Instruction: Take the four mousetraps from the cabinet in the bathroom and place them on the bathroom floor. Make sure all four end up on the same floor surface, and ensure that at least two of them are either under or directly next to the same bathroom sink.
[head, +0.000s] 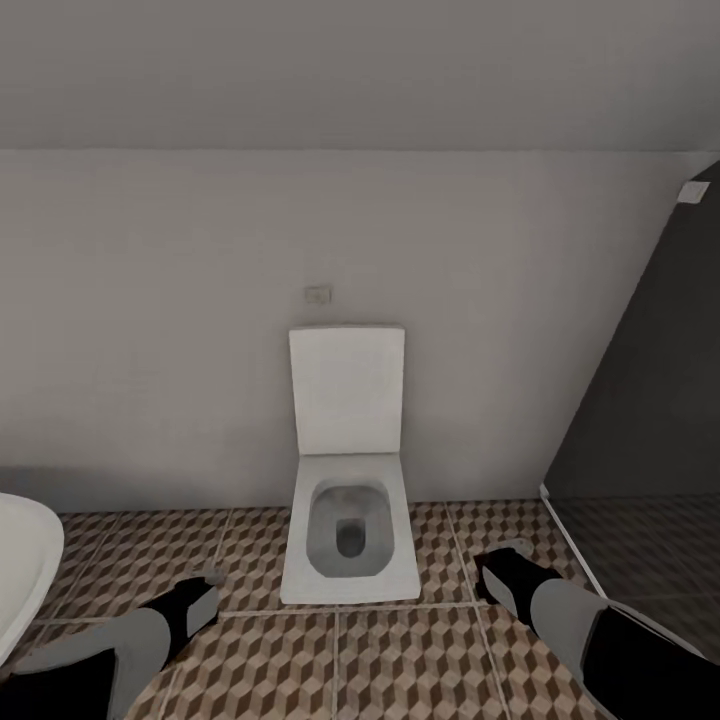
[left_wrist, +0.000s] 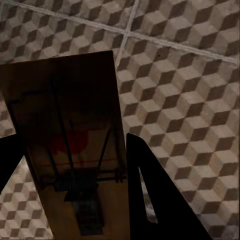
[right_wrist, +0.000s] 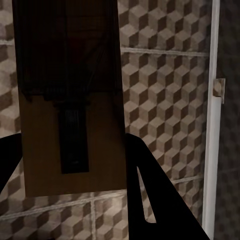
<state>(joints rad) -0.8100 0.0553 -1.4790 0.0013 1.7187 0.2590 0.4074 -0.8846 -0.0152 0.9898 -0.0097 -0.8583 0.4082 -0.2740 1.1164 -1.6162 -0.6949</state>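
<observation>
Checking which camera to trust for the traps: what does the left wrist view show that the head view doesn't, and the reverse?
Left wrist view alone: a mousetrap with wire parts and a red patch, between the left gripper's dark fingers. Head view alone: the toilet with its lid up, a sink edge, the wall and a dark shower panel. Both: the cube-patterned bathroom floor.

I count two mousetraps: one mousetrap (left_wrist: 75, 145) between my left gripper's (left_wrist: 75, 185) fingers (left_wrist: 155, 195), a second mousetrap (right_wrist: 70, 100) between my right gripper's (right_wrist: 75, 185) fingers (right_wrist: 155, 195). In the head view I see one toilet (head: 347, 530), one sink edge (head: 25, 570), one wall plate (head: 319, 294), and two arms.
</observation>
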